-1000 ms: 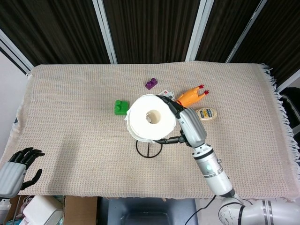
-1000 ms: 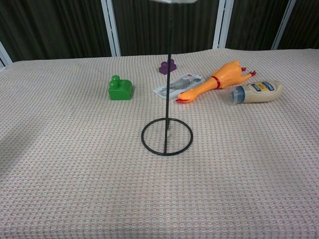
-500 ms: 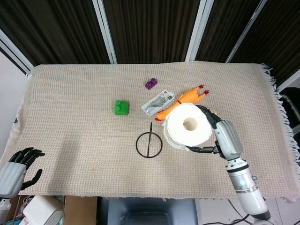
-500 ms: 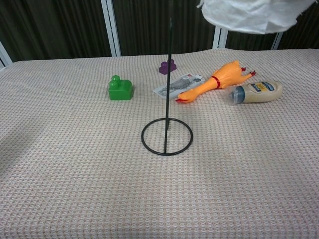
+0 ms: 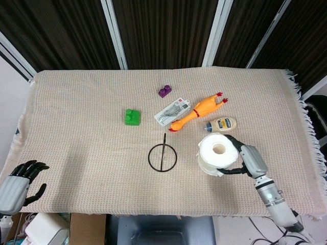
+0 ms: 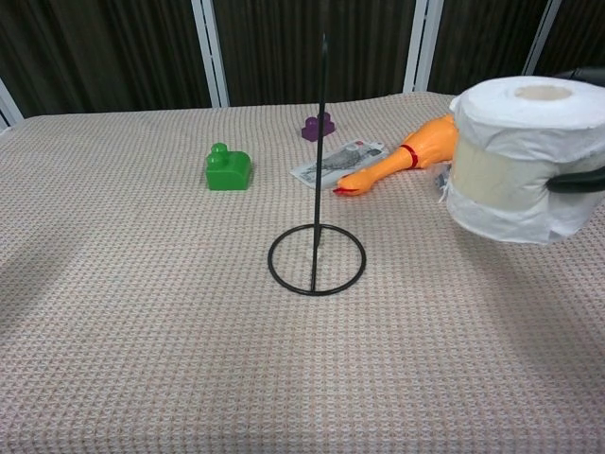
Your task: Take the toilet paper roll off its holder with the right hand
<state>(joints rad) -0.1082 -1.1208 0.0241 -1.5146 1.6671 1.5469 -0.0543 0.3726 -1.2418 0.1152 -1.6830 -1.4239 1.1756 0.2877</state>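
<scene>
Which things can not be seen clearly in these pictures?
- Mayonnaise bottle: hidden behind the toilet paper roll in the chest view.
- Right hand: chest view shows only dark fingers; the rest is past the right edge.
- Left hand: cut by the head view's edge, absent in the chest view.

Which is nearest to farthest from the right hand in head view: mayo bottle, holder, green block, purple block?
From the right hand, which holds the toilet paper roll:
1. mayo bottle, just beyond the roll.
2. holder, to its left, mid-table.
3. purple block, far side of the table, and green block, farther left: too close to call.
</scene>
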